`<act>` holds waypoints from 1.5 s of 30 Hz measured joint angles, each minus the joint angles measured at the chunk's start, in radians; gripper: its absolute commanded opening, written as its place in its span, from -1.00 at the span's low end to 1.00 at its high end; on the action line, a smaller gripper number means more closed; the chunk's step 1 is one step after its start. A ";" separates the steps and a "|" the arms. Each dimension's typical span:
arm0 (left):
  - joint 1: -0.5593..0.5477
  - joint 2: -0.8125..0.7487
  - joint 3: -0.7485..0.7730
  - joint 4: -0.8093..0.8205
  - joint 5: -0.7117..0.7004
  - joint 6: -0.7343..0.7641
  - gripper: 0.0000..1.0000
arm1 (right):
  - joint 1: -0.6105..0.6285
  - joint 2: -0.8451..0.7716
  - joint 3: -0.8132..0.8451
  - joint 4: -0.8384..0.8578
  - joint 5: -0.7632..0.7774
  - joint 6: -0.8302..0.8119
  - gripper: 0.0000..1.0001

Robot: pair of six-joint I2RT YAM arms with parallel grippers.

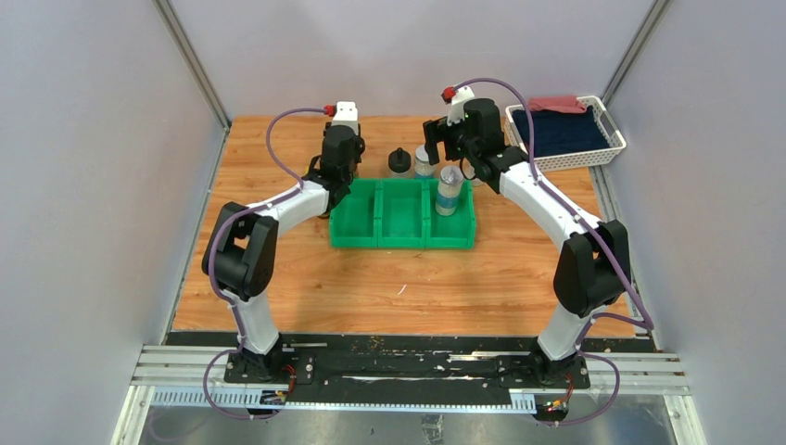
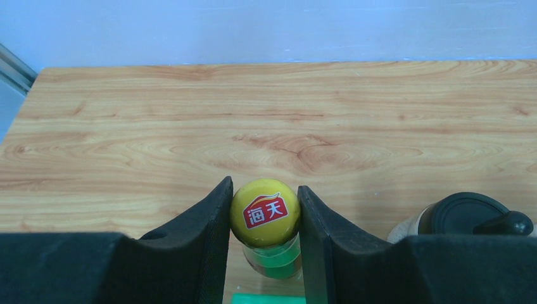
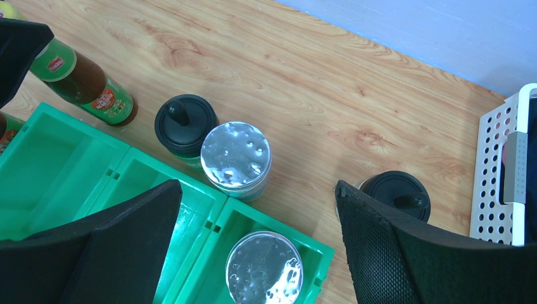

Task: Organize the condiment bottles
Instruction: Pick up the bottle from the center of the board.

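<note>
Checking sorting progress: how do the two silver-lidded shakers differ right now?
The near shaker stands inside the green bin's right compartment; the far shaker stands on the wooden table just behind the bin. The near shaker is alone in its compartment; the far shaker stands close beside a black-knobbed jar. Both are upright and clear, with silver lids.

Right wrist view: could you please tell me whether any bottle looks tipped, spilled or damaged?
Nothing stands out. One silver-lidded clear shaker stands in the green plastic bin; the other shaker and both black-knobbed clear jars stand on the wooden table; the left gripper grips a yellow-capped brown bottle.
</note>
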 measured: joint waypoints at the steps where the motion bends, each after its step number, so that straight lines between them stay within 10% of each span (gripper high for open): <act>1: 0.000 0.000 -0.002 0.005 -0.002 0.003 -1.00 | 0.000 0.000 0.000 0.000 0.000 0.000 0.89; 45: -0.018 0.001 0.081 -0.012 0.018 0.108 -1.00 | 0.000 0.005 0.000 0.001 -0.002 0.000 0.88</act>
